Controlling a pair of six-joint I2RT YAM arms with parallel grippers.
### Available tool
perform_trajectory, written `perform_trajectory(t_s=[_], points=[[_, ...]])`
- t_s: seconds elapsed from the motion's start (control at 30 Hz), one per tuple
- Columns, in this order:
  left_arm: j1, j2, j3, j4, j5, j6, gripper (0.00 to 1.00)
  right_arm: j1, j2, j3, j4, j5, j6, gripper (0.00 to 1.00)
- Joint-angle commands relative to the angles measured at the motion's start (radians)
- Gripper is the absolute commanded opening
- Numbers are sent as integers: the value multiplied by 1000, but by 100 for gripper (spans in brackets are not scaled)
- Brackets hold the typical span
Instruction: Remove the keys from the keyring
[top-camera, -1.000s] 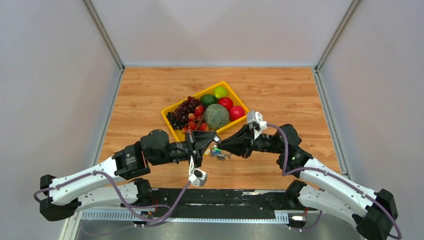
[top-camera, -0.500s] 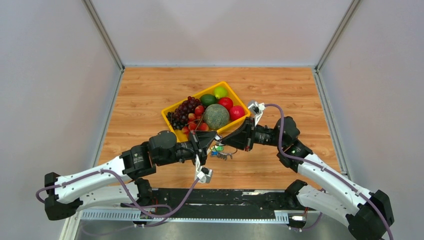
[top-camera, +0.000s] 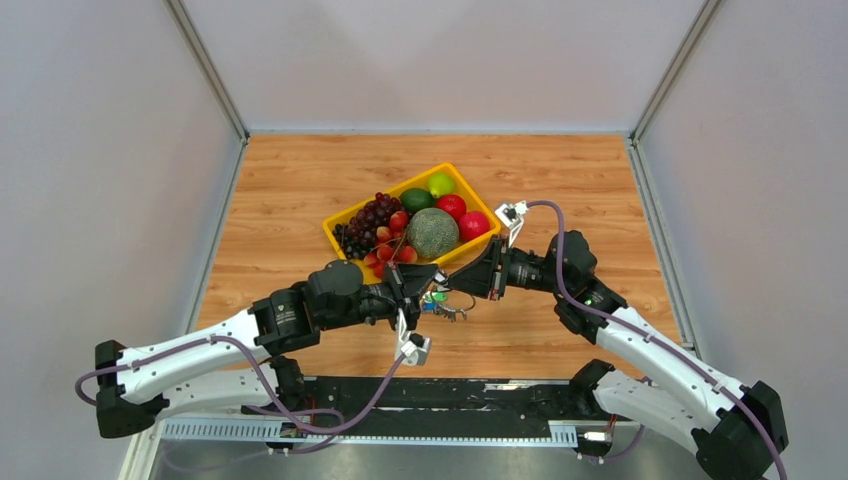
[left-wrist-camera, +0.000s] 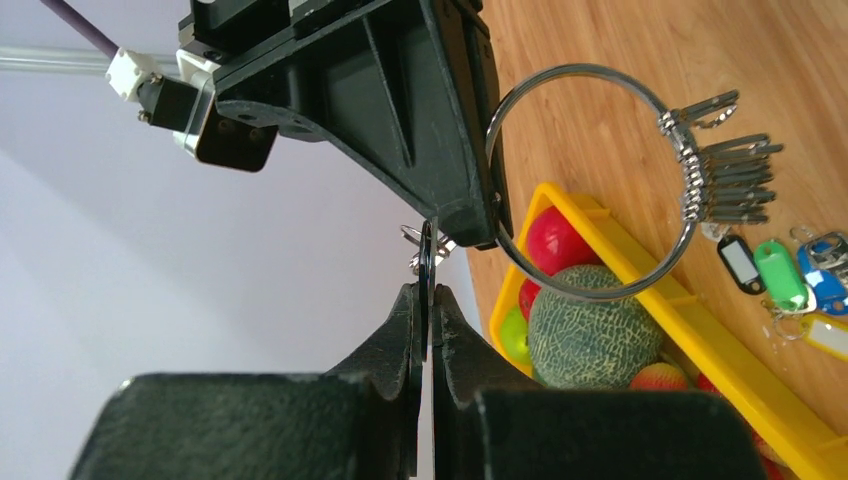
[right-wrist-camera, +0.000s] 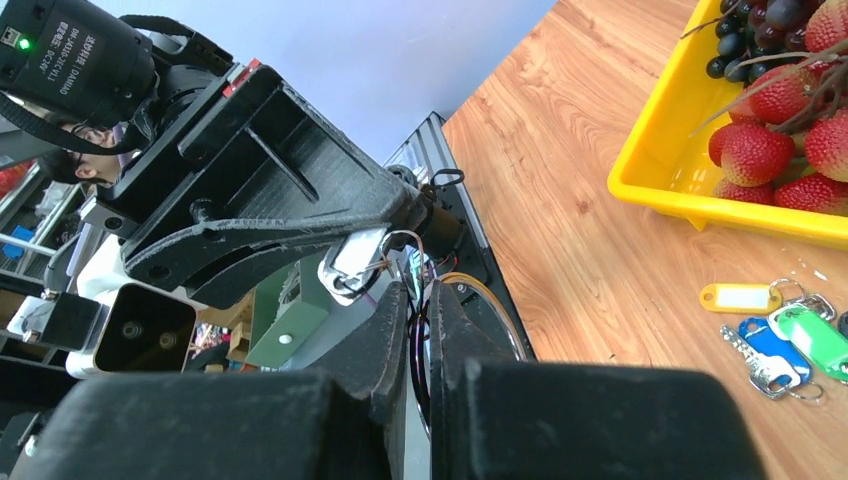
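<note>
The keyring (left-wrist-camera: 580, 68) hangs above the near part of the wooden table (top-camera: 560, 170). The right gripper (right-wrist-camera: 420, 300) holds it by the wire, with both fingers pressed together on it. A bunch of silver clips (left-wrist-camera: 725, 175) is threaded on the side opposite the grip. White walls (top-camera: 100, 150) close the table on three sides. Under the arms lie tagged keys (right-wrist-camera: 770, 335). The yellow tray (top-camera: 472, 188) behind holds a melon (top-camera: 432, 232), grapes (top-camera: 365, 222), strawberries (right-wrist-camera: 750, 150) and a red apple (top-camera: 451, 205). Both arms reach inward and their tips nearly meet. I see the left gripper (left-wrist-camera: 428, 300) clamped on a flat silver key (right-wrist-camera: 352, 264), just beside the ring.
</note>
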Motion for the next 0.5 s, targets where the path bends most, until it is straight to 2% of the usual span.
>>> perform_trajectory(t_s=[0.0,0.2,0.47], points=[[-13,19,1,72,217,-61,0,-28,-6,42,-50,180,22,0],[-19,80,23,56,335,-124,0,-36,-23,25,-70,261,16,0],[-23,167,45,41,437,-246,0,-40,-132,-18,-90,458,-21,0]])
